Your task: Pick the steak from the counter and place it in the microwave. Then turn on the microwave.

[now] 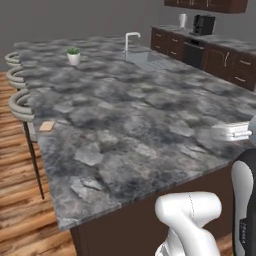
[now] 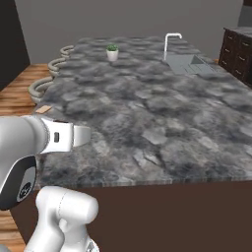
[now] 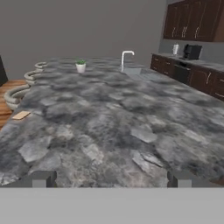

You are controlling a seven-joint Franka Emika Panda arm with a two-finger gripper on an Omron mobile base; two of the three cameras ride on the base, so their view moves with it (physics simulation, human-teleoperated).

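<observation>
The counter [image 1: 130,115] [image 2: 147,108] [image 3: 113,113] is a large dark grey mottled slab on a brown base. The steak [image 1: 46,126] [image 2: 43,109] [image 3: 21,115] is a small flat pinkish-tan slab lying at the counter's left edge, near the stools. My gripper [image 3: 113,179] is open and holds nothing. It hovers low over the counter's near edge, pointing along the slab, with the steak far off to its left. The white hand [image 1: 231,131] [image 2: 64,137] sits level above the near edge. The microwave is out of view.
A small potted plant [image 1: 73,56] [image 2: 112,52] [image 3: 80,66] stands at the far end. A sink with a white faucet [image 1: 132,40] [image 2: 172,42] [image 3: 127,57] lies far right. Stools [image 1: 20,102] [image 2: 44,86] line the left side. Dark cabinets [image 1: 220,57] stand behind.
</observation>
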